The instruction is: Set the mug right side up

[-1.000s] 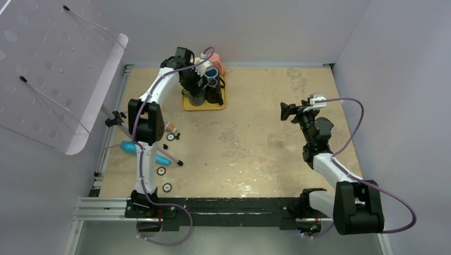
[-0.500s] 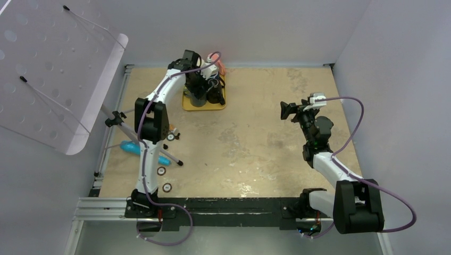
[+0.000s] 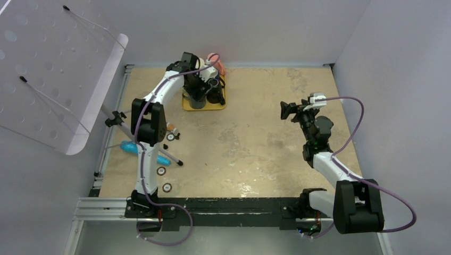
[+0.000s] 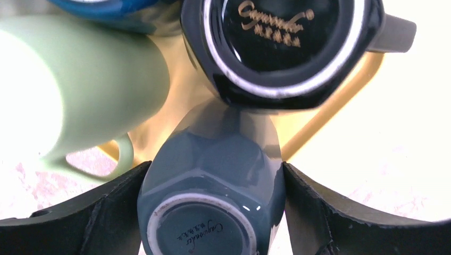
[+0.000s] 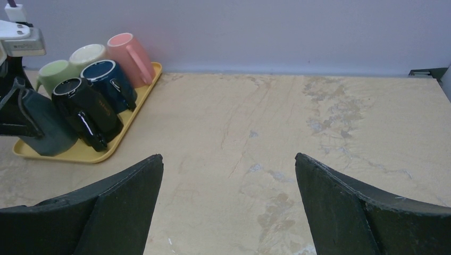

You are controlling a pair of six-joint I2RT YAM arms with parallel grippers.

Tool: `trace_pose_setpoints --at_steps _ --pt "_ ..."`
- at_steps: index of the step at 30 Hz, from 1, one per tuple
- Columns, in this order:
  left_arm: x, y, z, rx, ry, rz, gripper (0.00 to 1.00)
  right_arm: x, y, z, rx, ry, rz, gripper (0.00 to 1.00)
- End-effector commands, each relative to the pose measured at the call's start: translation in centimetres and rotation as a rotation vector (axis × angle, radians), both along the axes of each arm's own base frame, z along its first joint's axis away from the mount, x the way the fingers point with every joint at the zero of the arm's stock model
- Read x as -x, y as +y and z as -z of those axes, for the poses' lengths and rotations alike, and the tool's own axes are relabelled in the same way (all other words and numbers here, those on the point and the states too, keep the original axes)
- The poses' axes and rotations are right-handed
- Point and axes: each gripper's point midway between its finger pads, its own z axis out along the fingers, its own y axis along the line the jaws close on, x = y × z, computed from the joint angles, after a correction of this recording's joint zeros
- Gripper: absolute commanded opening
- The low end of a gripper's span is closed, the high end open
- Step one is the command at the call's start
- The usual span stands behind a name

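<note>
A grey-blue mug [image 4: 213, 186] stands upside down, base up, at the near corner of the yellow tray [image 4: 340, 90]. My left gripper [image 4: 215, 170] reaches down over it, and both black fingers press its sides. In the top view the left gripper [image 3: 198, 90] is over the tray [image 3: 205, 106] at the back left. The right wrist view shows the same mug [image 5: 45, 125] on the tray [image 5: 80, 156]. My right gripper [image 5: 228, 159] is open and empty, held above the table at right [image 3: 284, 110].
On the tray are also an upside-down black mug [image 4: 282, 42], a green mug [image 4: 80, 79], a dark blue mug [image 5: 109, 77], a cream mug [image 5: 88, 53] and a pink mug [image 5: 130, 56]. A tripod leg, a blue object [image 3: 130, 147] and small round pieces [image 3: 161, 171] lie at the left.
My left gripper has moved down a little and closed on the grey-blue mug. The right arm has not moved.
</note>
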Motion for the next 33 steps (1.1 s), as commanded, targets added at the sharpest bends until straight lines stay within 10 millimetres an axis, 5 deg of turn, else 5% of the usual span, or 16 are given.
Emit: trace_pose_setpoints --at_steps 1,7,14,20,24,33 --pt "1.5 0.4 -6.9 0.057 -0.097 -0.036 0.0 -0.8 0.3 -2.4 -0.03 -0.027 -0.003 0.98" --pt "3.7 -0.4 -10.1 0.147 -0.107 -0.038 0.0 0.0 4.0 -4.7 -0.115 -0.026 -0.117 0.96" --pt "7.4 -2.0 -14.7 0.295 -0.074 -0.032 0.0 3.6 17.2 -6.3 -0.301 0.046 -0.581 0.98" --pt "11.2 -3.3 -19.0 0.425 -0.055 -0.004 0.0 4.7 23.6 -7.3 -0.552 0.116 -0.823 0.98" --pt "13.5 -4.3 -21.8 0.506 -0.055 0.038 0.0 5.2 26.1 -8.6 -0.648 0.091 -0.95 0.98" --pt "15.8 -6.5 -23.4 0.565 -0.031 0.106 0.0 4.4 29.3 -8.6 -0.799 0.158 -1.071 0.92"
